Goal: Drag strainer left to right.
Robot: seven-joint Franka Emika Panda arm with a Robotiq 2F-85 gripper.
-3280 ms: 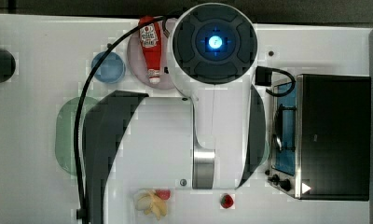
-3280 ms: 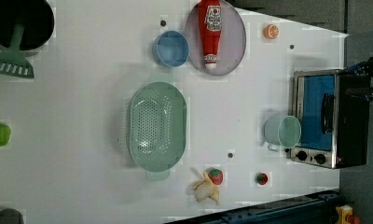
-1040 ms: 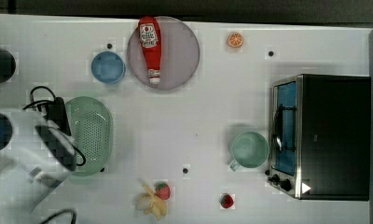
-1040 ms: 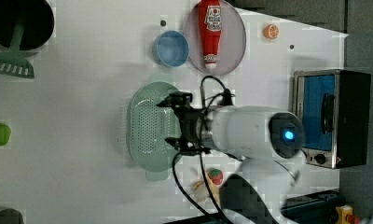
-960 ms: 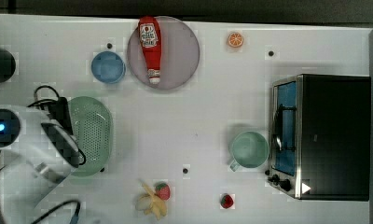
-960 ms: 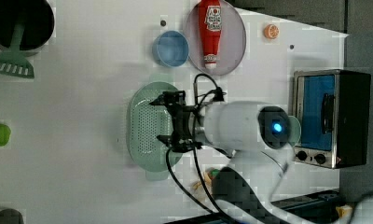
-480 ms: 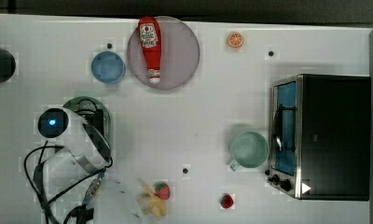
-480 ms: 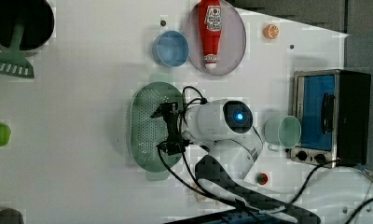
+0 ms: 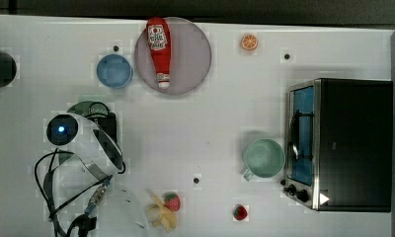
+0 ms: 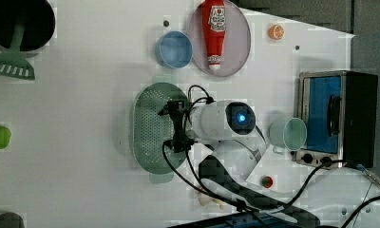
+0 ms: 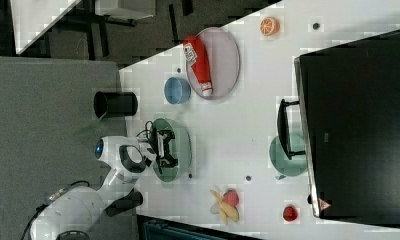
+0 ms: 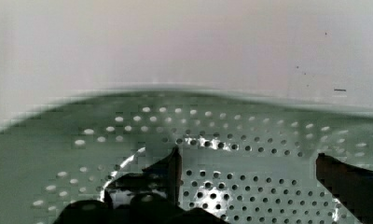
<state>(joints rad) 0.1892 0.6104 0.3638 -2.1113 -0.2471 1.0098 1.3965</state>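
The strainer (image 10: 152,128) is seen lying on the white surface (image 10: 83,142), directly beneath the tool (image 10: 175,127), whose fingers (image 12: 168,170) are spread wide apart inside the perforated bowl, clamped on nothing. In the left view, a blue bowl (image 10: 174,49) is found above the tool, and a mint-green mug (image 10: 288,134) well off to the left view's right.

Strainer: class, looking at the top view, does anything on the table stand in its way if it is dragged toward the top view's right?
Nothing near. The table is bare beside the strainer, where the open gripper sits; farther on stand the mug and the oven.
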